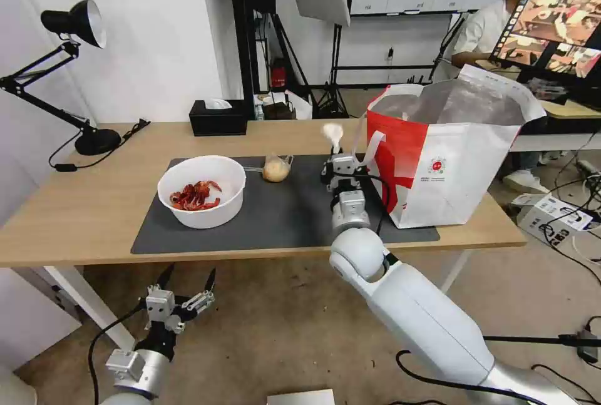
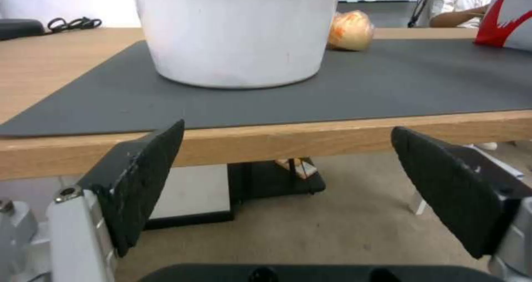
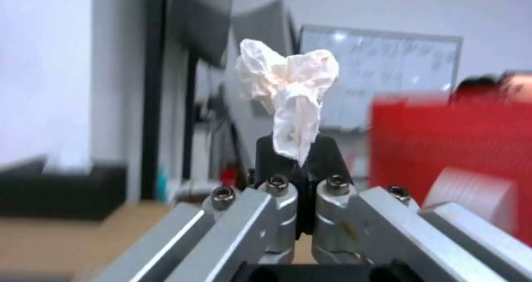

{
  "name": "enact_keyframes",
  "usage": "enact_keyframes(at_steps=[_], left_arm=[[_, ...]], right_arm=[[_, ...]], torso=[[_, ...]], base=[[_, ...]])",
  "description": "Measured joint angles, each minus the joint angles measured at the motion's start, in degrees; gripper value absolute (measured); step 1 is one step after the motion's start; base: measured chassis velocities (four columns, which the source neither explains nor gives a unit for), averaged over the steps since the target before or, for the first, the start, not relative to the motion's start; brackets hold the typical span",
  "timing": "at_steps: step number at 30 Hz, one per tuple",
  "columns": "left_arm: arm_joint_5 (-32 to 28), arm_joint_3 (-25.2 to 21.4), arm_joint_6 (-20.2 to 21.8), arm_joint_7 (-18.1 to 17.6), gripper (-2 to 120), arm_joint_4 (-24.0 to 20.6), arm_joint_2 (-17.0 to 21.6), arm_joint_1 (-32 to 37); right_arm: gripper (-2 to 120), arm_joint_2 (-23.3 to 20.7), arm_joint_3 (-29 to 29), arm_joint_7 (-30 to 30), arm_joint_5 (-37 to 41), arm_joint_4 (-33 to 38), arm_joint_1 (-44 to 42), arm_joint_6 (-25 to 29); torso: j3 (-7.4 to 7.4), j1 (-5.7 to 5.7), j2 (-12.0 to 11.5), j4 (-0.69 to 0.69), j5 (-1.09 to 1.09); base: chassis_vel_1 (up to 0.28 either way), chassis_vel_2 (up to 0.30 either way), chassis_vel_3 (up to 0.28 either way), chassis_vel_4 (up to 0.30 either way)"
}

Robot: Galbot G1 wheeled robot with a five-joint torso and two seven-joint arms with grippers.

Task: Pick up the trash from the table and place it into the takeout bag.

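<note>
Head view: right gripper (image 1: 335, 145) raised over the mat (image 1: 282, 217), pinching crumpled tissue (image 1: 332, 133) just left of takeout bag (image 1: 451, 154); bowl (image 1: 201, 191) w/ shells and small bag (image 1: 276, 169) on mat. Left gripper (image 1: 188, 280) below table (image 1: 75, 217) edge, fingers wide. Left wrist: black pads (image 2: 147, 178) spread, bowl (image 2: 232, 32) ahead. Right wrist: tissue (image 3: 291, 103) clamped betw. closed fingers, bag's red panel (image 3: 449, 136) beside.

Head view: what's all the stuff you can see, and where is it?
bowl: one, white, red shells inside, on the mat's left part.
small bag: one, clear, yellowish lump, mat's far edge.
tissue: one, white, crumpled, held above the mat.
takeout bag: one, white and red, open, table's right end.
mat: one, dark grey, on the table.
tissue box: one, black, table's far edge.
lamp: one, black, far left.
right gripper: shut on tissue.
left gripper: open, below the table edge.
</note>
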Motion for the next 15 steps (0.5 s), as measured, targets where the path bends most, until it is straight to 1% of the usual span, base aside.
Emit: enact_keyframes(at_steps=[3,5,7,8,9,12,14,15], left_arm=[[0.0,-0.3,0.0,0.0,100,-0.3,0.0,0.4],[0.0,-0.3,0.0,0.0,100,-0.4,0.0,0.5],[-0.1,-0.3,-0.1,-0.2,100,-0.6,0.0,0.5],[-0.1,-0.3,-0.1,-0.2,100,-0.6,0.0,0.5],[-0.2,-0.3,-0.1,-0.4,100,-0.7,-0.1,0.5],[-0.3,-0.3,-0.1,-0.4,100,-0.7,-0.1,0.5],[-0.3,-0.1,-0.1,-0.4,100,-0.7,-0.1,0.5],[-0.3,-0.1,-0.1,-0.4,100,-0.7,-0.1,0.5]], right_arm=[[0,-0.3,2.5,1.7,-1.4,1.2,2.9,0.8],[0,-0.6,3.1,2.4,-1.4,1.2,3.9,0.8],[0,-1.8,4.8,5.2,-0.8,0.5,7.2,-1.3],[0,-1.8,4.8,5.2,-0.8,0.5,7.2,-1.3],[0,-3.1,5.6,7.5,1.3,-0.4,8.9,-3.8],[0,-4.2,6.3,8.6,3.3,-0.9,9.7,-5.4],[0,-5.5,6.9,9.2,5.9,-0.9,10.2,-7.5],[0,-5.5,6.9,9.2,5.9,-0.9,10.2,-7.5]], torso=[[0.0,0.01,0.0,0.0,0.0],[0.0,0.0,0.0,0.0,0.0],[0.0,0.0,0.0,0.01,-0.01],[0.0,0.0,0.0,0.01,-0.01],[0.0,0.01,0.0,0.0,0.0],[0.0,0.01,0.0,0.0,0.0],[0.0,0.0,0.0,0.0,0.0],[0.0,0.0,0.0,0.0,0.0]], base=[[0.0,0.0,0.0,0.0],[0.0,0.0,0.0,0.0],[0.0,0.0,0.0,0.0],[0.0,0.0,0.0,0.0],[0.0,0.0,0.0,0.0],[0.0,0.0,0.0,0.0],[0.0,0.0,0.0,0.0],[0.0,0.0,0.0,0.0]])
